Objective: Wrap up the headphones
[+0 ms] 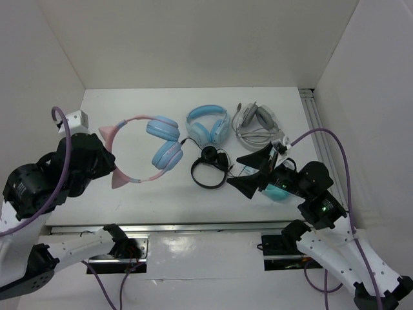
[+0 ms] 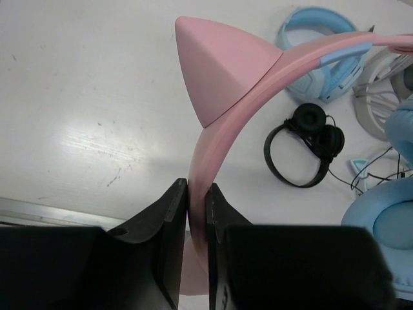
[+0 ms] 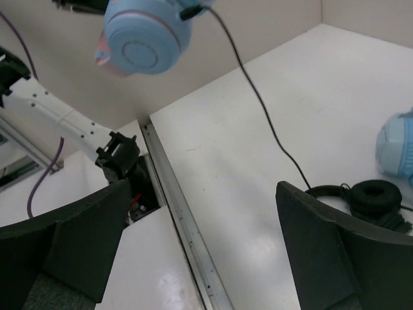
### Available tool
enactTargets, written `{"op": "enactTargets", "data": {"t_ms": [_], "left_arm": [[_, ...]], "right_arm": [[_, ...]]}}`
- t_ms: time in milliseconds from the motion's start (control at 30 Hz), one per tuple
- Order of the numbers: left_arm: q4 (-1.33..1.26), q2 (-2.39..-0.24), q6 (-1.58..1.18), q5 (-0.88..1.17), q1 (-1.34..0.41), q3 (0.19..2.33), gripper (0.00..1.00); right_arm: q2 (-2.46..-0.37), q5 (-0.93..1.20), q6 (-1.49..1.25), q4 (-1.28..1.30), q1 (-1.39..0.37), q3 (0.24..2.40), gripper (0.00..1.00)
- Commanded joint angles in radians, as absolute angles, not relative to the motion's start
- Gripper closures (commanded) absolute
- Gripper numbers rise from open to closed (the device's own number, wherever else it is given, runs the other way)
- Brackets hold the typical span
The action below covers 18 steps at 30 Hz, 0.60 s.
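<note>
Left gripper (image 2: 197, 192): jaws are pressed onto the pink headband (image 2: 222, 139), pinched flat-on just below one cat ear (image 2: 216, 71). The headphones (image 1: 166, 155) are thereby held up off the table (image 1: 161, 200), at the left of the workspace. The band is gripped, probably so the ear cups (image 1: 162, 127) and the thin black cable (image 3: 258, 97) are left free. The cable is seen hanging from a cup down to the table surface, likely the reason for the lift: slack is exposed for winding.

Right gripper (image 3: 203, 194): jaws are spread wide, nothing is held. The cable is ahead of them, not between them; the cups are well apart, up and to the left.

A small black headset (image 1: 210, 169) lies near the cable's lower run, so a snag is possible. The cable's far end cannot be made out.
</note>
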State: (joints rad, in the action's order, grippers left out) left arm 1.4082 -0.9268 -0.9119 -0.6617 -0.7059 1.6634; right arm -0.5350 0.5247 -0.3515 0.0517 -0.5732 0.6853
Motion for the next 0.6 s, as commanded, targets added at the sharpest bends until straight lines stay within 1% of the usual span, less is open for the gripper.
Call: {"op": "enactTargets", "data": {"t_ms": [0,133,233,333,567], "left_arm": [[1.362,-0.95,-0.844,-0.742,-0.686,1.769,1.0],[1.362,-0.973,-0.813,-0.716,-0.649,1.834,1.0],[1.362,-0.994,-0.789,-0.689,-0.631,1.864,1.0],[1.362,-1.003,-0.779,-0.637,-0.63,1.896,1.0],[1.362,-1.003,-0.77,-0.585,-0.63,1.96,1.0]], "right_arm": [[-0.535,0.64,-0.244,-0.155,-0.568,0.653,0.0],[-0.592,0.64,-0.125,-0.124,-0.568,0.676,0.0],[-0.626,0.589,-0.103,-0.115,-0.568,0.687,0.0],[-0.65,0.5,-0.092,-0.173,-0.578,0.675,0.01],[-0.857,0.353,-0.041,-0.291,-0.646,0.709,0.03]]}}
